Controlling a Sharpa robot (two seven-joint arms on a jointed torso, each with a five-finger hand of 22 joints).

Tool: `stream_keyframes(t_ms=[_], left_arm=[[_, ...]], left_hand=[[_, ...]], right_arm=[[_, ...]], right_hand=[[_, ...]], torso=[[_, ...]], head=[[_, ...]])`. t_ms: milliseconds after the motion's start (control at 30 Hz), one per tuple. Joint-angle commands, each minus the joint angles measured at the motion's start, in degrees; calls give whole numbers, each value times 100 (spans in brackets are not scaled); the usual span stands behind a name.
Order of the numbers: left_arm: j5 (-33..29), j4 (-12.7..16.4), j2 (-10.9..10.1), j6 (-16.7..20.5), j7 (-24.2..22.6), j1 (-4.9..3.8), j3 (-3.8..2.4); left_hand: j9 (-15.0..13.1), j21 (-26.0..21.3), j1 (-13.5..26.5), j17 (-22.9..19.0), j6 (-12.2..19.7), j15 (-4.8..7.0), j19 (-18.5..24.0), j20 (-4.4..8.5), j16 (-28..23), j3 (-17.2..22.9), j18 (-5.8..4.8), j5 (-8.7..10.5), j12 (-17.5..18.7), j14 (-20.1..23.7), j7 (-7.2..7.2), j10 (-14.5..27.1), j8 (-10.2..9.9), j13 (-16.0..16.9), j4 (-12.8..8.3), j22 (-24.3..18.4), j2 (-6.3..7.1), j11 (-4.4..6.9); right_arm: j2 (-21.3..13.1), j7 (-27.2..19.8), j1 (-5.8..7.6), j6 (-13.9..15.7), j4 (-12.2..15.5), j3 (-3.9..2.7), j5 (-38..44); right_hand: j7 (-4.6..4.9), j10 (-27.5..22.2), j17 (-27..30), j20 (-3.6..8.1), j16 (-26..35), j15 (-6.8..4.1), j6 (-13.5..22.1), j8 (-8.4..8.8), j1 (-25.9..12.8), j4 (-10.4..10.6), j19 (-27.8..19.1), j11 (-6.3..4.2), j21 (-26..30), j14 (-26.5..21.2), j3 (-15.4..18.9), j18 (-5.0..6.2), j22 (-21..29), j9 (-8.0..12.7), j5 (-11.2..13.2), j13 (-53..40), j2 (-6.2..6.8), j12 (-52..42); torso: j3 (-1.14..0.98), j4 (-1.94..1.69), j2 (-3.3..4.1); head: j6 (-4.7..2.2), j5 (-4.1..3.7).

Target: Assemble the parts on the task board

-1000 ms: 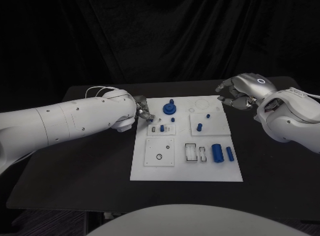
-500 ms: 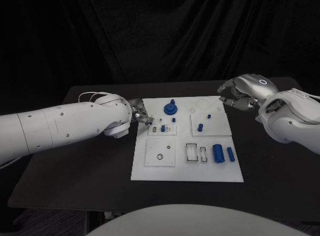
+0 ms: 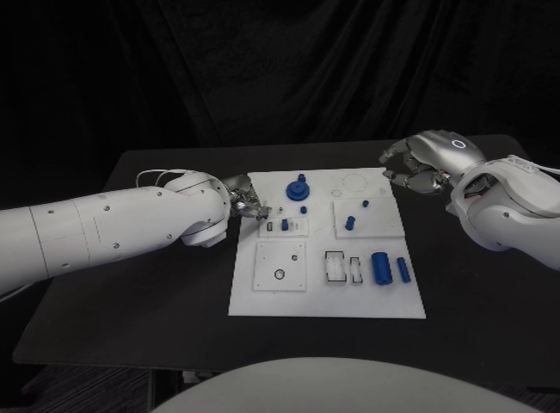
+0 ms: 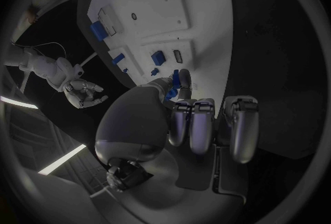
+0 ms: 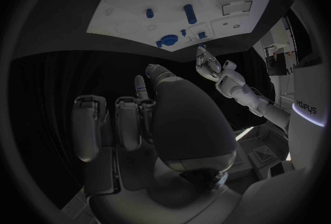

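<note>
Task board (image 3: 265, 297), a white plate at centre frame, carries blue parts: a large cylinder (image 3: 380, 267) and slimmer peg (image 3: 403, 269) at lower right, a knobbed piece (image 3: 297, 187) at upper centre. Left hand (image 3: 248, 200), at the board's upper-left edge, has fingers curled in; whether they pinch something small cannot be told. Right hand (image 3: 416, 170) hovers curled, apparently empty, off the upper-right corner. Any insertion should descend vertically; the neighbouring small pegs (image 3: 284, 224) crowd the approach.

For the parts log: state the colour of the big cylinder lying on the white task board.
Blue; the big cylinder shows best in the head view.
</note>
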State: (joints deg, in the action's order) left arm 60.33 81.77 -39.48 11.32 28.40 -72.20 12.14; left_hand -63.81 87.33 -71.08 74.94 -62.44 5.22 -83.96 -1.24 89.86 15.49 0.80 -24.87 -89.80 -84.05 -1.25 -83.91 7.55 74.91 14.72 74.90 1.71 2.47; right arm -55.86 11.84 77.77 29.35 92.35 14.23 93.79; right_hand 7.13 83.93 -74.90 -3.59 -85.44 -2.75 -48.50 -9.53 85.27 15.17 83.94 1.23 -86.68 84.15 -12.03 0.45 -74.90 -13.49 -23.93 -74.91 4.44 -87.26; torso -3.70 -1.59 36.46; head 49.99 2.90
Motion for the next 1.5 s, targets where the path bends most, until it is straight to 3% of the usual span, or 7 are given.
stream_keyframes(t_ms=[33,233,367,700,1067,1500], left_arm=[[156,2,23,170,-170,41,-4],[182,2,46,166,-165,100,-4],[187,4,49,152,-158,120,-4],[190,17,57,133,-159,154,-4],[190,55,23,138,-157,298,-4],[190,78,-2,237,-196,360,-4]], left_hand=[[-6,-16,76,1506,5,45,-304,40,14,68,43,63,-20,-595,6,-609,22,1509,20,1148,18,34],[-6,-13,87,1506,2,45,-308,39,14,77,42,78,-20,-595,5,-609,22,1509,27,1153,18,33],[-6,-12,99,1506,-3,45,-310,39,14,85,41,92,-20,-595,5,-609,24,1509,34,1156,18,33],[-5,-9,127,1506,-12,44,-313,38,14,97,40,119,-20,-595,5,-609,26,1509,49,1160,22,33],[-8,-14,159,1506,-23,43,-309,37,14,95,41,136,-20,-595,5,-609,32,1509,62,1155,44,32],[-9,-22,174,1506,-27,43,-301,36,14,97,45,139,-20,-595,6,-609,34,1509,70,1145,49,32]], right_arm=[[-1,103,-15,-32,1,-5,20],[-9,104,-16,-35,3,-5,20],[-9,106,-16,-37,5,-5,20],[-1,103,-19,-38,5,-5,20],[-19,109,-22,-38,21,-5,20],[-27,122,-23,-62,29,-5,20]], right_hand=[[2,301,-1119,-38,21,42,-30,16,-16,6,413,30,22,459,-41,53,-1381,5,-33,-1190,-24,18],[2,301,-1119,-38,21,42,-30,16,-16,6,413,30,22,459,-41,53,-1381,5,-33,-1190,-24,18],[2,301,-1119,-38,21,42,-30,16,-16,6,413,30,22,459,-41,53,-1381,5,-33,-1190,-24,18],[2,303,-1115,-38,25,43,-38,13,-31,15,413,32,23,458,-42,53,-1381,6,-38,-1191,-24,16],[1,301,-1116,-38,24,43,-44,10,-35,18,411,33,26,458,-43,54,-1380,6,-40,-1189,-25,18],[0,305,-1113,-39,28,45,-55,6,-42,21,410,34,28,457,-46,54,-1379,6,-42,-1193,-25,15]], torso=[[8,16,11],[4,-3,16],[2,11,19],[6,7,18],[3,6,12],[-2,16,8]], head=[[1,21],[1,-5],[1,14],[1,7],[1,-19],[1,2]])
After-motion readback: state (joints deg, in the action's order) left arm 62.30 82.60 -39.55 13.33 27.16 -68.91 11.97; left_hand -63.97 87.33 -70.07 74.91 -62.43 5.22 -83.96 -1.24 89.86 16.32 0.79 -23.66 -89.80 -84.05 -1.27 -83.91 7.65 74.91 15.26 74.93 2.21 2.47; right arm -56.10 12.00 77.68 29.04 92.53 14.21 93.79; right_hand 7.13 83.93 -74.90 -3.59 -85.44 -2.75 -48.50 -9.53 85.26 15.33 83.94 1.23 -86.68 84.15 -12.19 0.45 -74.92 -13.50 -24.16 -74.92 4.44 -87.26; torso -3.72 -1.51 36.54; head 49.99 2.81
